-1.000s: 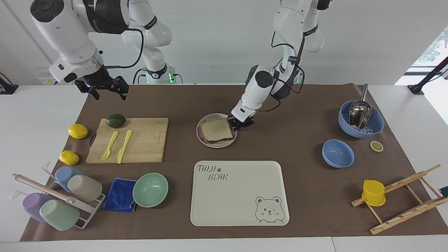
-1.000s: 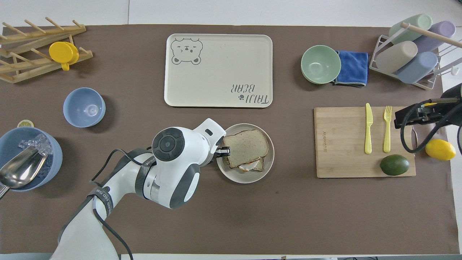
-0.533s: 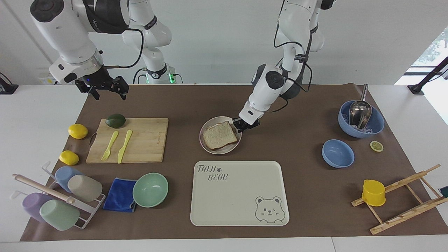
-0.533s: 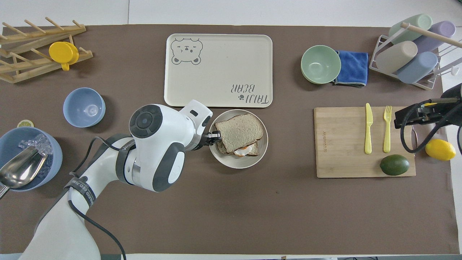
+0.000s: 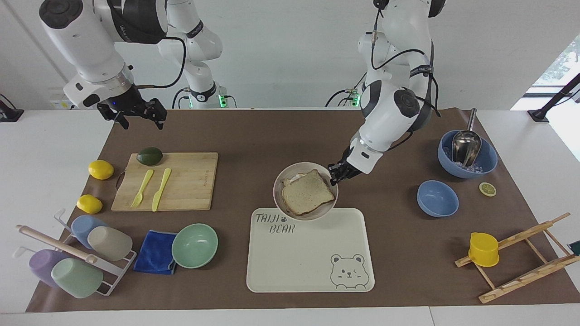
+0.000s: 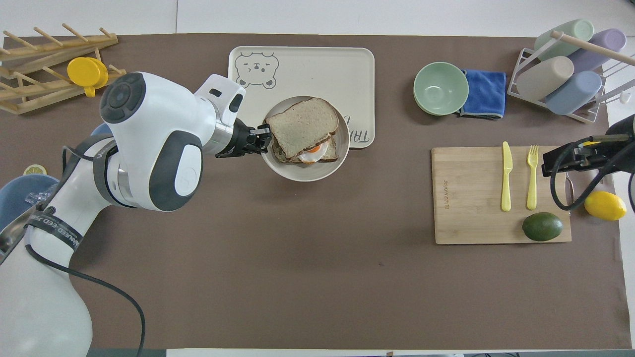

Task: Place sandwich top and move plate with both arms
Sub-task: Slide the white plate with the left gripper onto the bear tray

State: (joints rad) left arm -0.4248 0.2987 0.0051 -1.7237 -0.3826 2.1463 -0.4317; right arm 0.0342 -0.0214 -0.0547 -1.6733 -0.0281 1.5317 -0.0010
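Gripping the rim of the plate (image 5: 280, 199) between closed fingers, the left gripper (image 5: 337, 174) is holding the dish in the air over the edge of the bear tray (image 5: 312, 267) that lies nearest the robots. The sandwich top (image 5: 307, 192) is lying on the plate, tilted a little off square over the slice beneath it. Beside the plate, the tray is showing the printed words "TAIJI BEAR" with a paw mark, and a winking bear drawn in one corner.

The overhead view is revealing what the facing view hides: a fried egg (image 6: 310, 153) with an orange yolk is peeking out from under the sandwich top, and the plate is covering part of the tray's lettering there. The facing view is showing the plate's raised height, its rim overlapping the tray's edge with no contact visible.

The right gripper (image 5: 136, 112) is waiting in the air, well away from the tray, over the table's edge by the cutting board (image 5: 190, 181); its fingers are wide open.
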